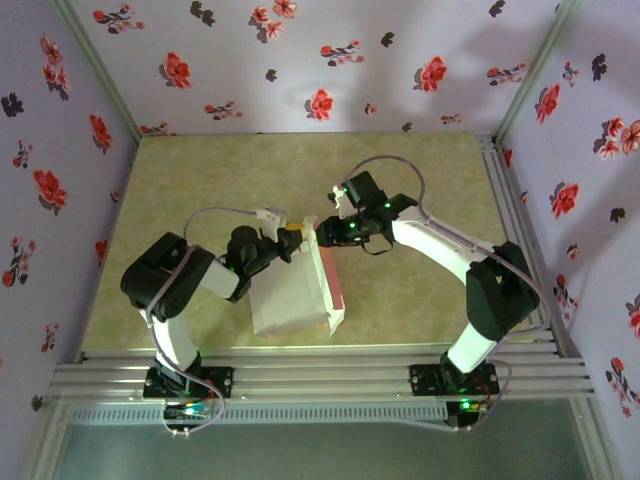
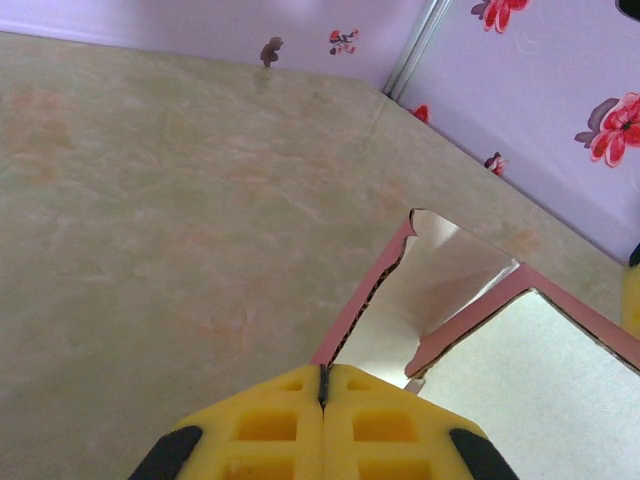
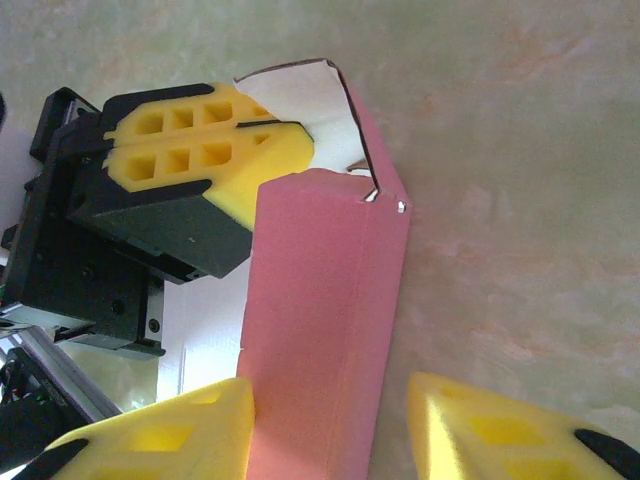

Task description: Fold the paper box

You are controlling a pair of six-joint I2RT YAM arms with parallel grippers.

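table (image 1: 428, 191): yellow-green marbled surface, was matte.
paper box (image 1: 285, 300): rested close to near edge, about midway between left and right edges.

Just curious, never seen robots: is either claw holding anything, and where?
The left gripper pinches the paper box by its pale end flap; the right gripper straddles the pink side, open.

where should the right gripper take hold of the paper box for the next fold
On the paper box, I'd grip the pink side wall from above, one finger on each face: it stands as a narrow upright ridge. The left gripper is shut on the white flap at the far end, so take the nearer stretch, which the open right gripper straddles.
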